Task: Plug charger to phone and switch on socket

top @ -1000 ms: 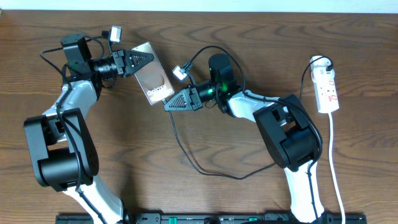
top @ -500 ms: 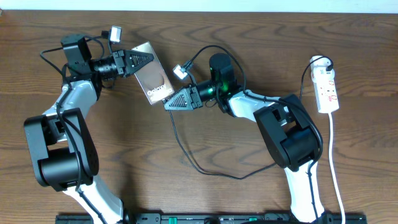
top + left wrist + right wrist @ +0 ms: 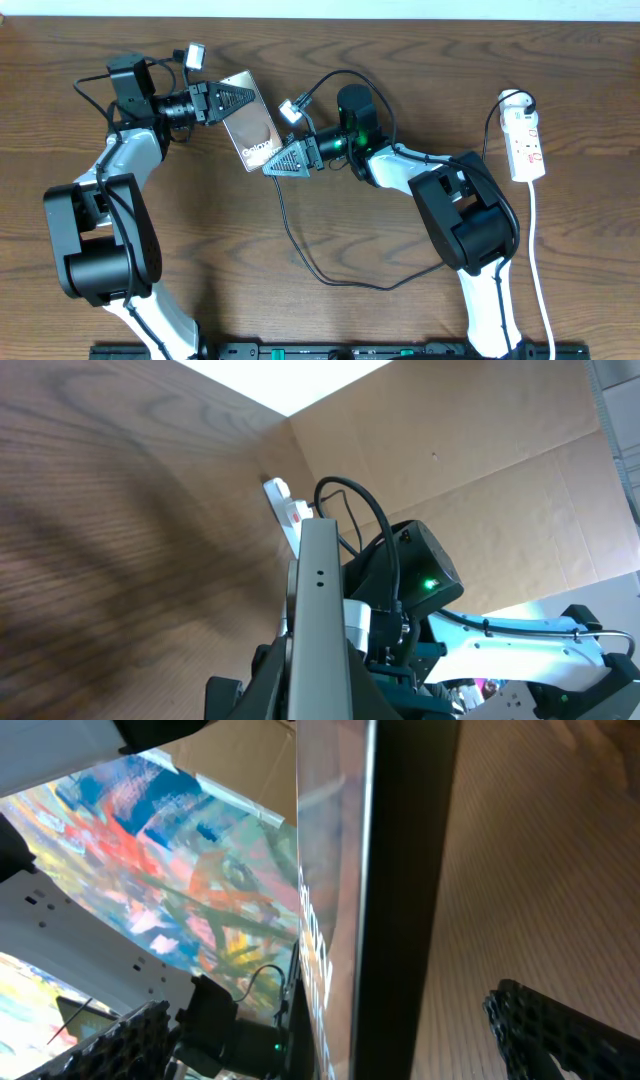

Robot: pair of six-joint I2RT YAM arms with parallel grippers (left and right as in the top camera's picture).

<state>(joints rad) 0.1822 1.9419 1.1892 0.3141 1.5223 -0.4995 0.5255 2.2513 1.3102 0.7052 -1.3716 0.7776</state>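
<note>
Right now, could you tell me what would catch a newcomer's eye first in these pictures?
The phone stands out, held up near the top centre. The left gripper is clamped on its upper end and the right gripper is open at its lower end. Below them the charger's black cable hangs in a long loop, and the white socket lies at the far right.

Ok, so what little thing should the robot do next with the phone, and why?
Probably ease the right hand a bit back from the lower end of the phone, as it has let go of the charger. The left hand grips the phone's top, the cable leads up to the right hand, and its tip is hidden, so I can't tell it's plugged. The socket comes later.
</note>
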